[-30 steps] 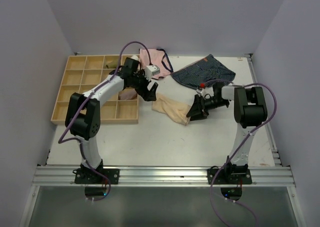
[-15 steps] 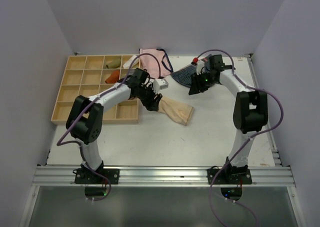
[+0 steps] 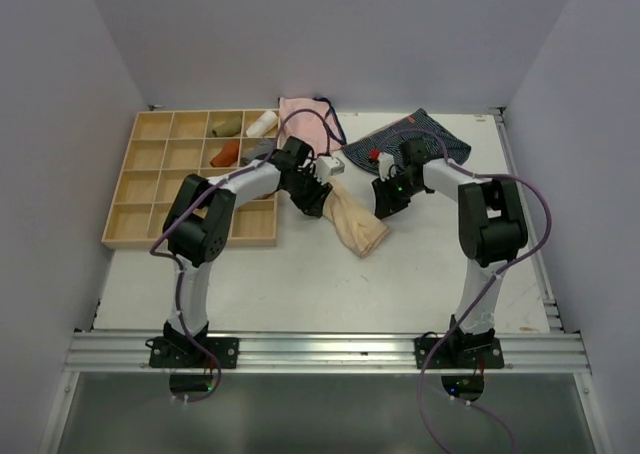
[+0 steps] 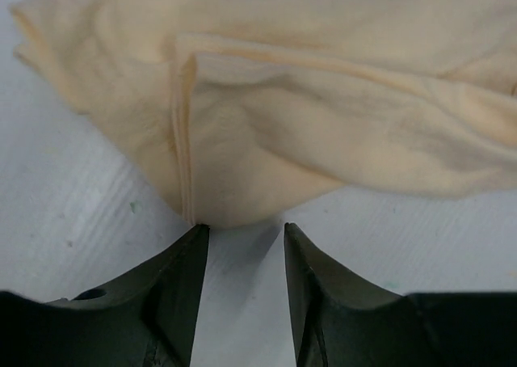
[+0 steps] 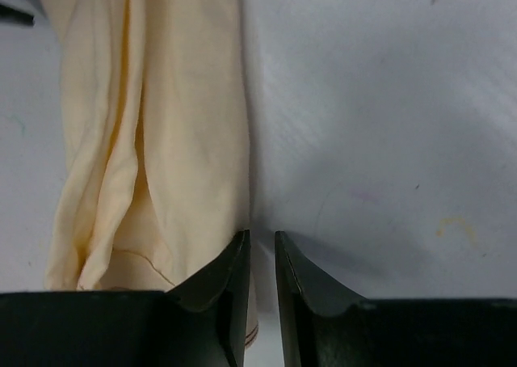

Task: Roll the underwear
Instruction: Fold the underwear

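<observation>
White surface point(image 3: 300, 274), underwear point(image 3: 355, 224) lying folded between left tool point(image 4: 242, 246) (half-open, empty, at the hem) and right tool point(image 5: 260, 242), narrow-jawed beside its edge; probably best pinched evenly at both ends before rolling tight.

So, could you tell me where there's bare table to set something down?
Free: the near strip of white table, between the pale peach underwear and the aluminium rail. Crowded: the middle, where left gripper and right gripper flank it, and the back, with the pink pair and navy striped pair.
</observation>
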Robot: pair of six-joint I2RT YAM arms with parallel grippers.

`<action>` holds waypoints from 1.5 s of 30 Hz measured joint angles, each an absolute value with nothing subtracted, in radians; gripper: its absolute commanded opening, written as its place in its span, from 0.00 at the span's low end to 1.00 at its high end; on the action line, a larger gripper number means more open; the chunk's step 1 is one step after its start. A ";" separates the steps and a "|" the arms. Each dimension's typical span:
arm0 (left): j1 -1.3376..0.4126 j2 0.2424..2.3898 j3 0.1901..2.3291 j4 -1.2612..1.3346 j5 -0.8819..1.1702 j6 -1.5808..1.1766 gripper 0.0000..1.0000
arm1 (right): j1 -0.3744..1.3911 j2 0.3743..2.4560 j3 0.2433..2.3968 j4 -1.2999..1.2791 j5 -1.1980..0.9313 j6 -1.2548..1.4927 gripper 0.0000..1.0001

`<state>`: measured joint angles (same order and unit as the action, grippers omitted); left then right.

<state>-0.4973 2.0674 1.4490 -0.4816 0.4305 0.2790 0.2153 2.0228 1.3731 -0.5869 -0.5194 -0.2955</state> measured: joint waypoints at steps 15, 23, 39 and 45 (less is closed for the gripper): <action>-0.489 2.329 1.825 -0.373 0.420 0.231 0.77 | 0.338 1.777 1.088 -0.566 -0.566 -0.094 0.24; -0.392 2.090 1.734 -0.328 0.324 0.265 1.00 | 0.300 1.531 1.113 -0.612 -0.390 -0.131 0.25; -0.484 1.597 1.201 -0.397 0.322 0.253 0.81 | 0.187 1.592 1.142 -0.460 -0.681 0.144 0.58; -0.592 1.599 1.103 -0.413 0.305 0.114 0.75 | 0.254 1.591 0.951 -0.224 -0.754 0.453 0.41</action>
<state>-0.5919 1.5993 1.1034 -0.4126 0.3054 0.1139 0.2543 1.5906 0.9512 -0.2237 -0.7540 0.4534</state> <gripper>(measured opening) 0.776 0.475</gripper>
